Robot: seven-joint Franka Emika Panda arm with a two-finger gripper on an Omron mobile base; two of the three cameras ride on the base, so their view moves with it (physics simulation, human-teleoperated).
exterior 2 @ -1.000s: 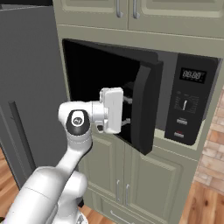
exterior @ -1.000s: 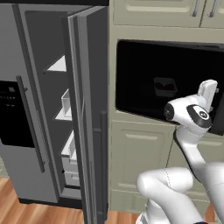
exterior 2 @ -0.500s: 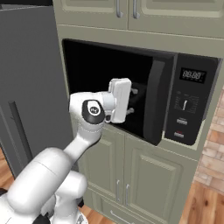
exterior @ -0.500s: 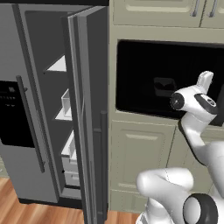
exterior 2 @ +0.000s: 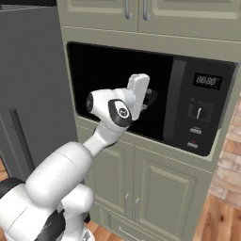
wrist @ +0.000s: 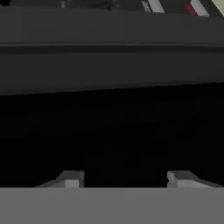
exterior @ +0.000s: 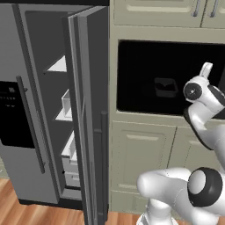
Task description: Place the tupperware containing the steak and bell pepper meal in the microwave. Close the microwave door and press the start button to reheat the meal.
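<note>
- At the cream cabinet wall, presses the gripper (exterior 2: 149,99) against the microwave door (exterior 2: 94,75), fingers set apart and holding nothing.
- Shows the tupperware (exterior: 166,87) already inside the microwave (exterior 2: 207,141), dim behind the tinted window.
- Appears flush with the control panel (exterior 2: 203,101), though possibly short of latched; hard to judge from the dark hand view.
- Calls for a steady, square push until the panel seats, then a clean retreat before reaching right for the start button; cannot pick that button out among the small keys.
- Frames the scene with a grey fridge (exterior: 26,110) at the left, one fridge door (exterior: 90,114) swung open, wooden floor (exterior: 17,211) below and a brick wall (exterior 2: 230,155) at the right.
</note>
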